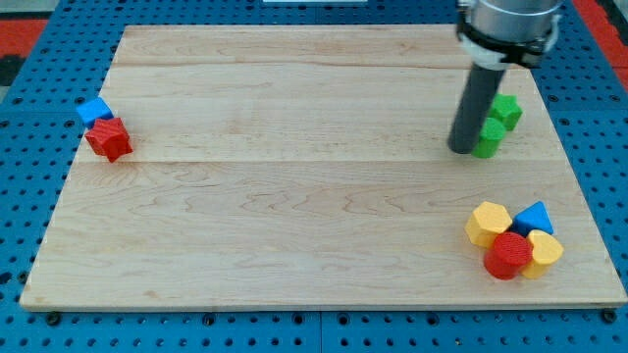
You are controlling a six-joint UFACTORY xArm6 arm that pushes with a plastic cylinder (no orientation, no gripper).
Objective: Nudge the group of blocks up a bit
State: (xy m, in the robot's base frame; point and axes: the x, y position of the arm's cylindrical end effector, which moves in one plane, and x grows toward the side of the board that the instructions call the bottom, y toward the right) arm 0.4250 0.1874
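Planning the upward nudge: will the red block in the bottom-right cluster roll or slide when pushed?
The red block looks round but sits flat, so it will probably slide, not roll. It touches two yellow blocks, so they likely shift together. My tip is far above, beside the green blocks.

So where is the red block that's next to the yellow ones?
The red block sits near the board's bottom-right corner, touching two yellow blocks, with the blue block just above.

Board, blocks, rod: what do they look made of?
Board: looks like pale wood, visible grain and plank seams, low-sheen finish. Blocks, e.g. red block and yellow block: solid colour, matte, round or faceted; could be painted wood or plastic, can't tell. Rod: dark, smooth, slight sheen; metal or plastic, unclear. My tip sits just left of the green blocks.
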